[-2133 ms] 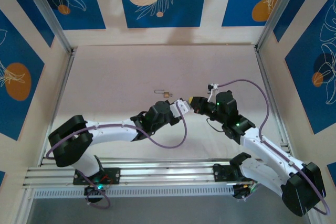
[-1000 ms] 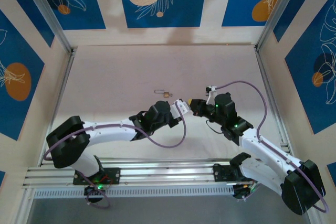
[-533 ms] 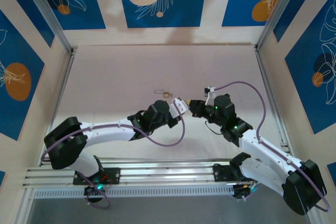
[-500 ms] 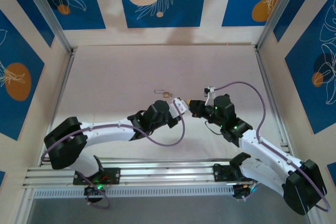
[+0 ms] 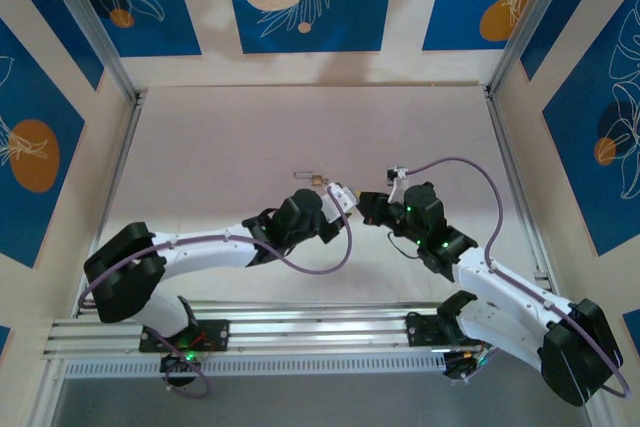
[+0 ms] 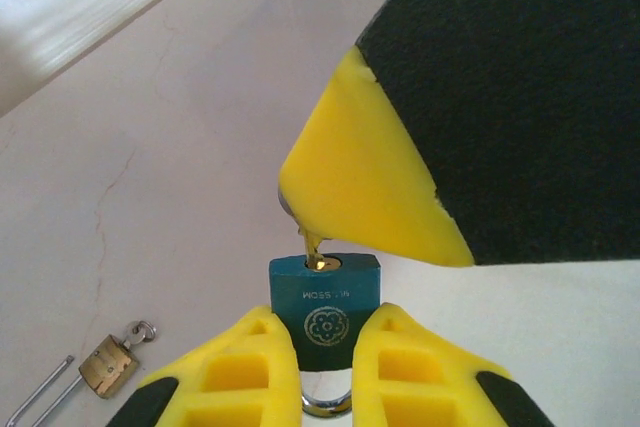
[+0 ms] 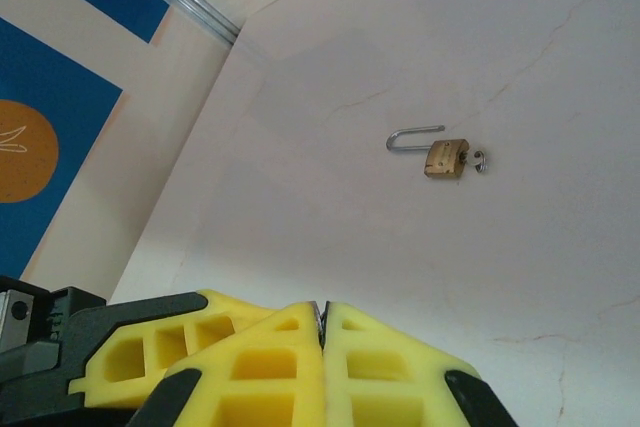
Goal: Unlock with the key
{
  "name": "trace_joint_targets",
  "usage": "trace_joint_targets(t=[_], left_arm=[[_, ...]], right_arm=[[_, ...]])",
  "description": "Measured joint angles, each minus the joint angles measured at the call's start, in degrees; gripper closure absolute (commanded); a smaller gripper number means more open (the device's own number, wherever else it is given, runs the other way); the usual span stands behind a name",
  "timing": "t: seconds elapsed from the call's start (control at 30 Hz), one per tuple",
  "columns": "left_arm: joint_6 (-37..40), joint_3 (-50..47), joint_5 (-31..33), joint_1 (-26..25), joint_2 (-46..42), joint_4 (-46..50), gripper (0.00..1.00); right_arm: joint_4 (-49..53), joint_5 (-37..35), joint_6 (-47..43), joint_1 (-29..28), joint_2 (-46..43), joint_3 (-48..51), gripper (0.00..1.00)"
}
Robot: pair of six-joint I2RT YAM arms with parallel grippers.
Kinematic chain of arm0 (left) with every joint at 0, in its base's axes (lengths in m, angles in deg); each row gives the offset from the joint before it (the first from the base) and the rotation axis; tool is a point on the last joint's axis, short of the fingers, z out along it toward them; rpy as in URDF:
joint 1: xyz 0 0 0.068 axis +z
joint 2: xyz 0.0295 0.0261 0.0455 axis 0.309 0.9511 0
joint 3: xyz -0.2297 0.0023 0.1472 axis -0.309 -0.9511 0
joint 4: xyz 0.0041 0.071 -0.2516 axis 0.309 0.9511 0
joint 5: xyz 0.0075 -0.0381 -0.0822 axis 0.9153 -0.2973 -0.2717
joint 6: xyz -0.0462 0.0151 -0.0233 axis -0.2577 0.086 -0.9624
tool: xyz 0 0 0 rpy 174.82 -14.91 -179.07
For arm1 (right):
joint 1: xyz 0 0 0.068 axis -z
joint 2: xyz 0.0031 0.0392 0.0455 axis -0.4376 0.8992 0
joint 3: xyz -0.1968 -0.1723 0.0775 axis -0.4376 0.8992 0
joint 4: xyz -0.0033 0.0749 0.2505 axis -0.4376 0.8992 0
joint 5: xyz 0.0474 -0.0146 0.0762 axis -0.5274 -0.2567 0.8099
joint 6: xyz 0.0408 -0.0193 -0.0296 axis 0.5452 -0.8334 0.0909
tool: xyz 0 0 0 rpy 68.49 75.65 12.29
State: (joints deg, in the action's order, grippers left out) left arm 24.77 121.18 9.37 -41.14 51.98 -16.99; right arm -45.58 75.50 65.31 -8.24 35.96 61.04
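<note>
Lying near teal padlock [image 6: 324, 299], brass padlock [image 6: 108, 365]

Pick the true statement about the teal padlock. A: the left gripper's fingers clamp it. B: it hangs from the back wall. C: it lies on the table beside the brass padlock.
A: the left wrist view shows the teal padlock pinched between the left gripper's yellow fingers, with the brass padlock lying apart on the table.

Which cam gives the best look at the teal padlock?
Left wrist: the teal padlock sits close-up between the fingers of the left pincer, with the key at its keyhole. Top external has it tucked against the left pincer, too small to make out.
</note>
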Motion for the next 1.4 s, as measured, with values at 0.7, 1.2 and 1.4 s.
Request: trace_joint_targets(t=[0.7, 1.2, 1.4], left_arm=[[0.94, 0.11, -0.94, 0.52, -0.22, 3.78, 1.00], [7.85, 7.96, -2.45, 0.61, 1.53, 6.88, 1.00], [9.27, 8.00, -2.67, 0.61, 3.28, 10.82, 1.00]], right_arm=[[-4.96, 7.10, -2.99, 1.14, 3.10, 2.49, 1.00], [14.84, 13.44, -5.49, 9.68, -4.37, -7.21, 0.63], [19.63, 14.97, -5.62, 13.03, -4.98, -7.21, 0.66]])
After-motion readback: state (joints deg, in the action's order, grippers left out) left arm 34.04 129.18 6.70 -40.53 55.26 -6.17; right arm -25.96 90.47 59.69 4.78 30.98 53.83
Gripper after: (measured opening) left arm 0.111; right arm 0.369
